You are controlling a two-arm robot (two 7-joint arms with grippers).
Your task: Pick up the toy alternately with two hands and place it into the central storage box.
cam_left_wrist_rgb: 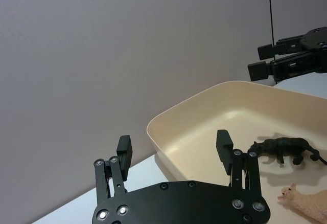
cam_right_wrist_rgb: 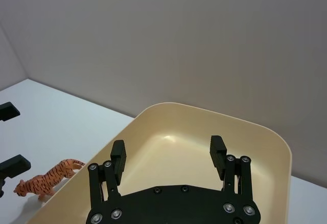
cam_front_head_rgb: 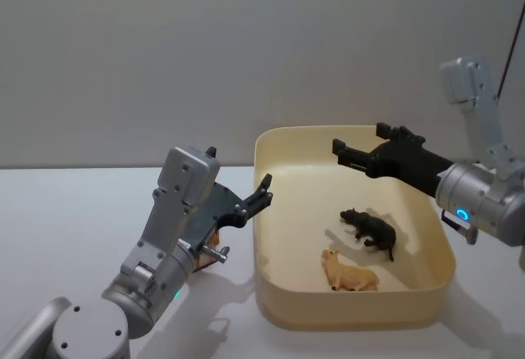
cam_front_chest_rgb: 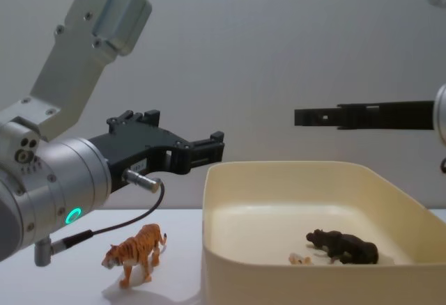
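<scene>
My left gripper (cam_front_chest_rgb: 209, 148) hangs nearest, wide and empty, above the tiger toy (cam_front_chest_rgb: 136, 253). The tiger stands on the table (cam_front_chest_rgb: 174, 292) just left of the storage box (cam_front_chest_rgb: 279, 284). My right gripper (cam_front_head_rgb: 344, 154), also wide and empty, hovers over the box's far side. The tiger looks light, stiff and smooth, so I'd pinch its trunk across the flanks. I count three toys: the tiger outside, a black animal (cam_front_head_rgb: 371, 229) and a tan animal (cam_front_head_rgb: 349, 275) inside one box.
</scene>
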